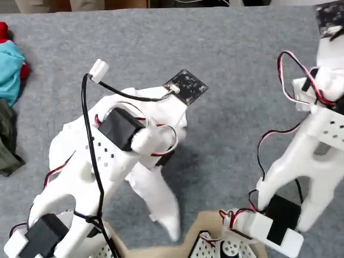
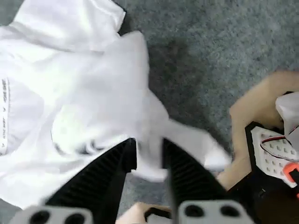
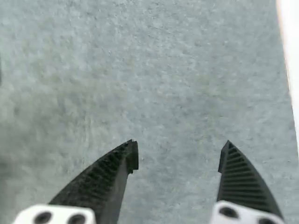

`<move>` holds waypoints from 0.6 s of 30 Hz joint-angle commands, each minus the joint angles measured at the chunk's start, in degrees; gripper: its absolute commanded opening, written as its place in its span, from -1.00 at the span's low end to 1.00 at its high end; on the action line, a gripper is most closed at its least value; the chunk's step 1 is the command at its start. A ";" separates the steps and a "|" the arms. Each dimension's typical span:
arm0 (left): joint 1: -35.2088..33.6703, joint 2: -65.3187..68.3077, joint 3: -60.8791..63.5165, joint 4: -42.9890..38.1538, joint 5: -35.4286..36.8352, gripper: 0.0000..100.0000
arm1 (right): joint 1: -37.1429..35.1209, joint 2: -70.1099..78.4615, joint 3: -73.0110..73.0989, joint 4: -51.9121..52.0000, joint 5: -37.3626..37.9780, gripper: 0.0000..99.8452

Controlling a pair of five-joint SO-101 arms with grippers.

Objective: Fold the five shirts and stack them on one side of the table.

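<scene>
Letting go of a fold of the white shirt [image 2: 70, 93], your left hand [image 2: 149, 156] has its dark fingers [image 2: 112, 168] parting above the cloth, near the middle of the desk [image 2: 210, 46]. The rest of that shirt lies rumpled on the grey surface under the left arm. Farther out on your right side, the right hand [image 3: 180, 154] hangs empty, its fingers spread wide over bare desk. Away at the desk's left edge sit a dark shirt [image 1: 6, 134], a teal shirt [image 1: 9, 70] beyond it and a red one [image 1: 4, 29] farthest back.
</scene>
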 commanded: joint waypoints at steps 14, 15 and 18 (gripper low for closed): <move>-60.66 -22.64 5.80 0.44 11.08 -0.41 | -35.82 2.59 5.23 1.14 -1.23 -0.41; -65.76 -24.31 7.47 0.44 10.11 -0.42 | -39.43 4.09 4.88 0.97 -1.23 -0.41; -80.97 -28.97 12.75 0.44 6.59 -0.43 | -48.57 9.89 4.09 -0.79 -2.37 -0.41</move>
